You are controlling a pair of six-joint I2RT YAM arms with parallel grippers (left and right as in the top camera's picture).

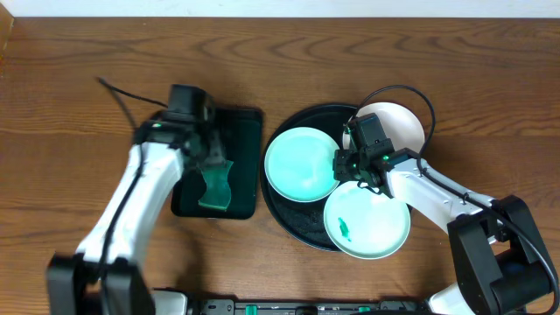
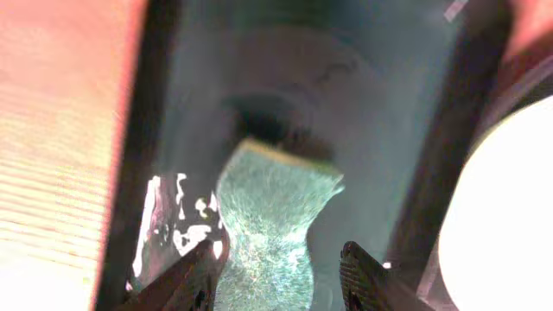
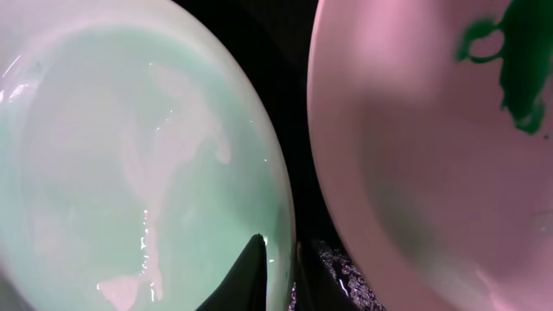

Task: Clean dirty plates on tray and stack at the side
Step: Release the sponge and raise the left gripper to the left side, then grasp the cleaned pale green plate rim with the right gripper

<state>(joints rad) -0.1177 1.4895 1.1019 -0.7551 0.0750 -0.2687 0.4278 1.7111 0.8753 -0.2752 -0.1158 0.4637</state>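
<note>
White plate [image 1: 401,121] — seemingly half hidden (right arm [image 1: 429,188]).

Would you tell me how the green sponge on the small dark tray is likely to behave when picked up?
The sponge will probably squash and flex: its middle is pinched into a waist. It looks porous, so likely light for its size. Shiny wet-looking patches beside it on the dark green tray suggest it may be damp and drip.

On the black tray [image 1: 296,223] rest a mint plate [image 1: 302,164] and two white plates [image 1: 402,122], the right end effector [image 1: 350,168] among them.
</note>
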